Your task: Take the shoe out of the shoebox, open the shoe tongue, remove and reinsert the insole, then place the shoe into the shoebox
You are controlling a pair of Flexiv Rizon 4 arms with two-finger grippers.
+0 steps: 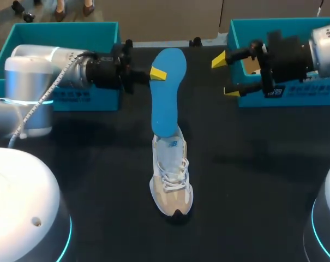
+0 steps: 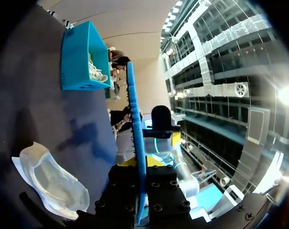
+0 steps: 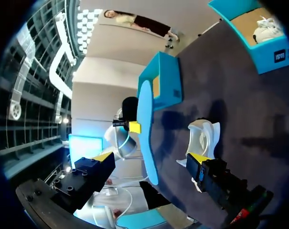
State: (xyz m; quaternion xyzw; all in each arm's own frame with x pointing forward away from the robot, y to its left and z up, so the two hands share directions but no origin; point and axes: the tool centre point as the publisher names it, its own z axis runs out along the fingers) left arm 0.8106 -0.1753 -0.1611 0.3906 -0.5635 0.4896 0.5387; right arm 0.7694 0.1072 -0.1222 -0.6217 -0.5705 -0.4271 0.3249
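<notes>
My left gripper (image 1: 156, 73) is shut on the far part of a blue insole (image 1: 167, 93), holding it roughly flat above the table. The insole is well above the white and beige shoe (image 1: 171, 180), which stands on the black table with its toe toward me. In the left wrist view the insole (image 2: 134, 124) runs edge-on out from between my left gripper's (image 2: 140, 164) fingers, with the shoe (image 2: 53, 183) below. My right gripper (image 1: 225, 76) is open, to the right of the insole and not touching it. From its wrist, the right gripper (image 3: 151, 157) faces the insole (image 3: 145, 119) and the shoe (image 3: 204, 136).
A blue shoebox (image 1: 72, 101) stands at the back left behind my left arm. A second blue shoebox (image 1: 295, 98) at the back right, under my right arm, holds another white shoe (image 3: 266, 26). The same box appears in the left wrist view (image 2: 77, 57).
</notes>
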